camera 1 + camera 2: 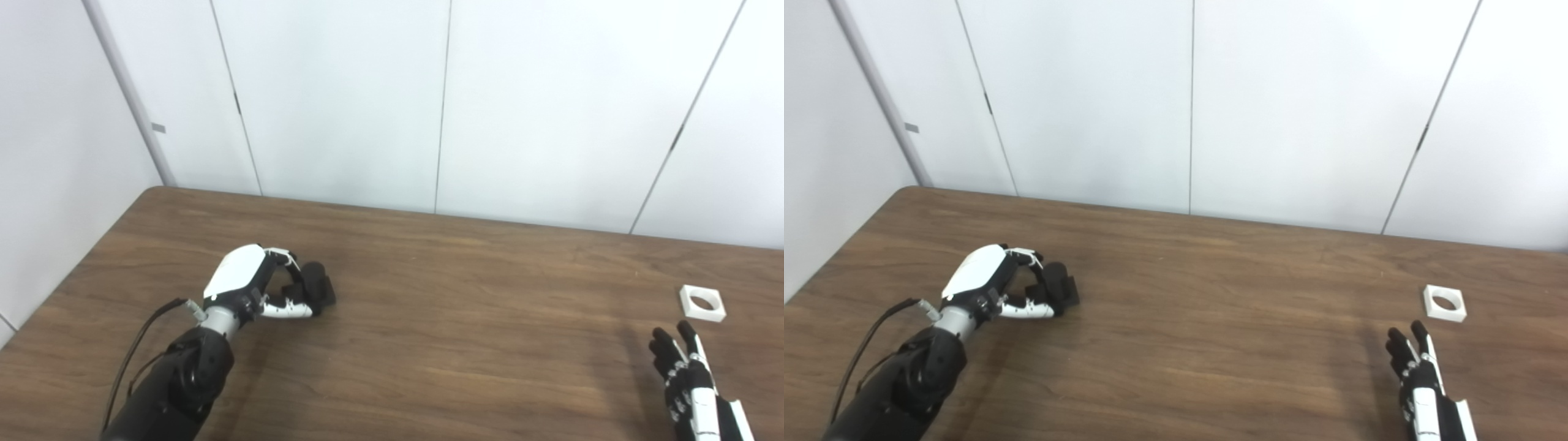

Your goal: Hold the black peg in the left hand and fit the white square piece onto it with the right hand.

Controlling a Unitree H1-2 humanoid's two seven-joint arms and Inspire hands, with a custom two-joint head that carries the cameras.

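Fingers of my left hand (257, 285) curl around the black peg (318, 286), which sits low on the table (441, 343); whether the grip is firm I cannot tell, and a loose one could let it tip. My right hand (689, 373) is spread and empty, just short of the white square piece (702, 303). That piece lies toward the right of my view, with wood continuing past it. Broad bare wood lies between.
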